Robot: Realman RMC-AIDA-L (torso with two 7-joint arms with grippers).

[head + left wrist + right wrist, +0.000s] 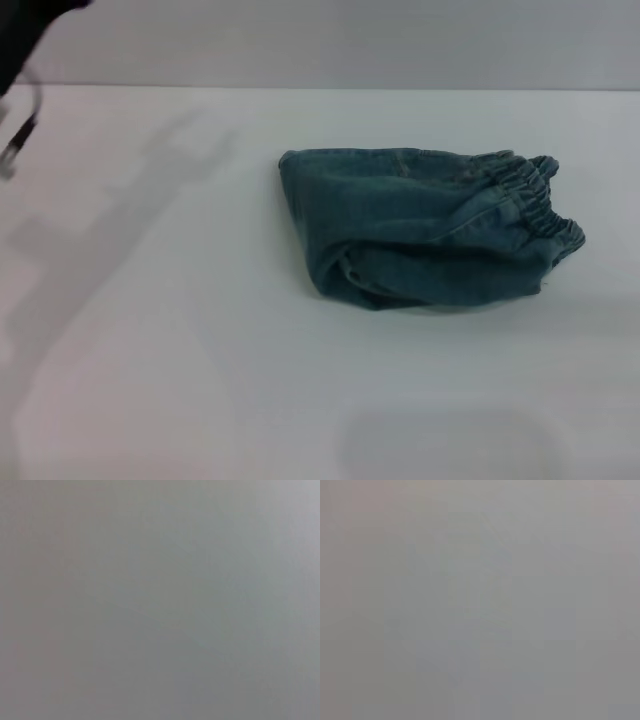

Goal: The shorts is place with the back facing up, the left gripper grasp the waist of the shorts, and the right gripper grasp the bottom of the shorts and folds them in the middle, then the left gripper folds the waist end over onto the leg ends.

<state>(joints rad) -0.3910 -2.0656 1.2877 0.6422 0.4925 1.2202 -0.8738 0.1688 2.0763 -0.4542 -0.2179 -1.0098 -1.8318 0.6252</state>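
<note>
The blue-green faded denim shorts (425,228) are seen lying folded into a compact bundle on the plain white table (200,380), right of centre and toward the far half of the surface. The ruffled elastic waistband (535,195) is bunched at the bundle's right end, its gathers turned up and slightly ragged in outline. The left edge is formed by a smooth, rounded fold (292,205), and the near edge is made of rolled layers of denim pressed flat against the table. The leg hems are hidden within the fold and cannot be made out.

Bare table is left open on every side of the bundle, with the widest stretch on the robot's left and across the near side. Soft arm shadows are cast across that left stretch.

The left gripper (14,140) is glimpsed only as a dark shape at the upper left corner, well apart from the shorts; nothing is held, and its fingers are spread wide. Both wrist views are filled with blank grey.
</note>
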